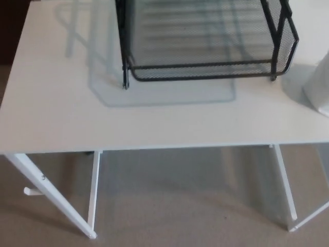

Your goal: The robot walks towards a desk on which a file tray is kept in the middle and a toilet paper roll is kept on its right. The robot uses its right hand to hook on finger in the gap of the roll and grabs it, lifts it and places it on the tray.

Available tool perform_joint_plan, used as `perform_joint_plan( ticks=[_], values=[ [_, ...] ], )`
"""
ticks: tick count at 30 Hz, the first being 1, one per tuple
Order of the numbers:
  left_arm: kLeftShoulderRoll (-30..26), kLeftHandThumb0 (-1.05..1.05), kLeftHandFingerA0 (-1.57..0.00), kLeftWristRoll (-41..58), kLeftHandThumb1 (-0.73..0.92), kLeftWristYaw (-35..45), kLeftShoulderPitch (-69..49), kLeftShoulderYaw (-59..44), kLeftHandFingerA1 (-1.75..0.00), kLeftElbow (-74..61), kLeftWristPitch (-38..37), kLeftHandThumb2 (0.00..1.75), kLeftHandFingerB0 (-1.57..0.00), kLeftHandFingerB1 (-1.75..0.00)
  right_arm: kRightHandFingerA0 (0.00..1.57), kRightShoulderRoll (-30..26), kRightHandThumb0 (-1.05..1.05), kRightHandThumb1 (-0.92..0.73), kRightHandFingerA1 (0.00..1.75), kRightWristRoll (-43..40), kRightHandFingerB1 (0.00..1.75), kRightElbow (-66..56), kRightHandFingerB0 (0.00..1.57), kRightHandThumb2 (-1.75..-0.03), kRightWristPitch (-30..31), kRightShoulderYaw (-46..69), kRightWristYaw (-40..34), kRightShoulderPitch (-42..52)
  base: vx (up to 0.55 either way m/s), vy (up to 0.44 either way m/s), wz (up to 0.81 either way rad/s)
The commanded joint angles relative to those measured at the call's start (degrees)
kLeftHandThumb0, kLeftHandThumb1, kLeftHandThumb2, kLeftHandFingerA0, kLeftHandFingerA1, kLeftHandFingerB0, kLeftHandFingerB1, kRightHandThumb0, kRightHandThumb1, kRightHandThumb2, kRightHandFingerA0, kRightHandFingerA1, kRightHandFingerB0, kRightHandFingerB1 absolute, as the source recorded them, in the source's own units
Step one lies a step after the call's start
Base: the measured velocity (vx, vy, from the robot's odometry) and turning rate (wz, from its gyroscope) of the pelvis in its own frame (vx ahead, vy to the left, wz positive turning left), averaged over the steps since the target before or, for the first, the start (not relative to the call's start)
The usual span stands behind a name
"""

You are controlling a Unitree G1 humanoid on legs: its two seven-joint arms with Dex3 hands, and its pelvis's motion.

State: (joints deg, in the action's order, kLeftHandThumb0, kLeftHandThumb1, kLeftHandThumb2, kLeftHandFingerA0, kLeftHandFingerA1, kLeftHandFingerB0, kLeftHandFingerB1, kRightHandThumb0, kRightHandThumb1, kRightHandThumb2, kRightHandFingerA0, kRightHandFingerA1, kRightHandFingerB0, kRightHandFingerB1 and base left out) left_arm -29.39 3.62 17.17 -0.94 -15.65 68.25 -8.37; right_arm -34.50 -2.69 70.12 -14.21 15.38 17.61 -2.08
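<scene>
A black wire-mesh file tray [205, 69] stands on the white desk [77, 113], in the upper middle of the head view, its front lip facing me. At the right edge of the picture a white toilet paper roll [320, 85] shows only in part, cut off by the frame, to the right of the tray. Neither of my hands nor any arm shows.
The desk's front edge runs across the middle of the picture, with white legs [92, 195] below it over a beige carpet [180, 206]. A dark surface [13, 31] lies beyond the desk's far left corner.
</scene>
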Motion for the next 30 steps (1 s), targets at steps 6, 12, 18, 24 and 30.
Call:
perform_joint_plan(
  ticks=[6,12,18,24,30],
  values=[
    [-0.5,-0.88,-0.29,0.0,0.81,-0.4,-1.3,-0.2,-0.8,1.0,-1.1,0.64,-0.14,-0.63,0.17,-1.3,-0.51,-0.54,0.47,0.1,0.22,-1.3,0.02,-0.59,-0.2,0.0,0.7,1.8,0.13,-0.093,-0.06],
    [-0.4,-0.87,-0.29,0.8,0.8,-0.6,-1.0,-1.1,-0.79,2.2,-0.3,0.64,-0.14,-0.62,0.18,-1.4,-0.5,-0.54,0.44,-0.9,0.24,-1.7,0.0,-0.56,1.1,0.2,1.0,1.9,-0.1,0.242,0.04],
    [-0.4,-0.91,-0.31,0.7,0.81,-0.9,-2.9,-1.3,-0.81,2.7,-1.7,0.63,-0.15,-0.63,0.21,-2.6,-0.37,-0.64,0.56,-11.3,0.13,-6.4,0.0,-0.59,18.2,11.0,2.6,0.6,0.02,0.055,0.1],
    [-0.4,-0.87,-0.37,4.2,0.59,0.4,-2.7,-4.8,-0.75,0.9,0.1,1.02,-0.13,-0.58,0.0,-3.3,-0.42,-0.55,0.36,-17.9,0.01,-15.4,0.0,-0.82,17.0,22.5,0.6,2.0,0.0,-0.068,0.04],
    [-0.1,-0.87,-0.37,3.6,0.57,1.0,-3.6,-5.1,-0.74,-1.9,0.8,1.04,-0.11,-0.6,0.05,-9.0,-0.59,-0.51,0.53,-11.9,0.04,-11.0,0.0,-0.81,12.2,22.4,-1.1,-3.9,0.09,-0.03,-0.04]
  ],
)
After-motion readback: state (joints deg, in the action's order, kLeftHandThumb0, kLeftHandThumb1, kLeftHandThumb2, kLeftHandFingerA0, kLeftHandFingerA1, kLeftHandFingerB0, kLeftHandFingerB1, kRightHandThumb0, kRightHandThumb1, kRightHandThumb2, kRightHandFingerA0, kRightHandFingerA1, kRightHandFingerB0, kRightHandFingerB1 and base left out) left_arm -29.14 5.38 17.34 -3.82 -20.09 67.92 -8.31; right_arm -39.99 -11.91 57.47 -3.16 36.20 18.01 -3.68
